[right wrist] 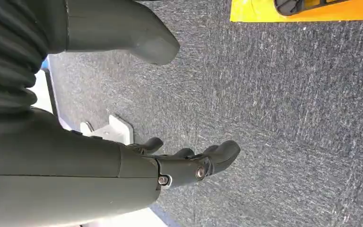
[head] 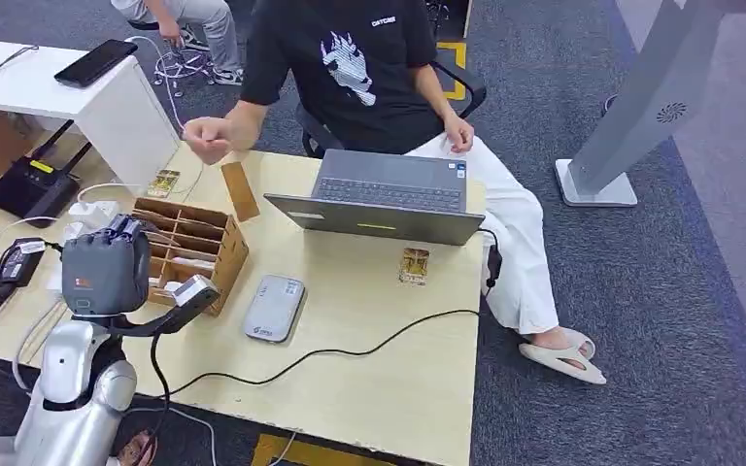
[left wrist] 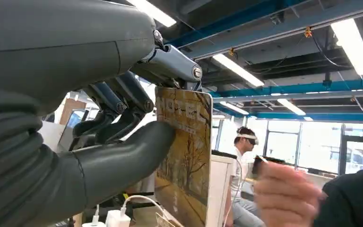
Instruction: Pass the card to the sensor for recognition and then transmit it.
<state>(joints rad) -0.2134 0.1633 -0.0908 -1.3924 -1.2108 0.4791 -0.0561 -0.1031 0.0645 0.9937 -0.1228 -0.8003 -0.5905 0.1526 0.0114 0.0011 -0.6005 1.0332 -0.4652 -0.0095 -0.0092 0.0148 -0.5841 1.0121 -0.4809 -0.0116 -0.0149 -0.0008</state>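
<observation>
Up over the table [head: 389,369], the left hand [head: 105,270] pinches a card [left wrist: 183,161] between thumb and fingers, held upright. Just past this hand sits a wooden slotted box [head: 192,248], and beside the box, toward the robot's right, lies the grey sensor [head: 274,307]. A person's hand [head: 206,139] hovers farther off. Above the carpet [right wrist: 283,118], the right hand [right wrist: 189,165] holds nothing, fingers loosely apart.
</observation>
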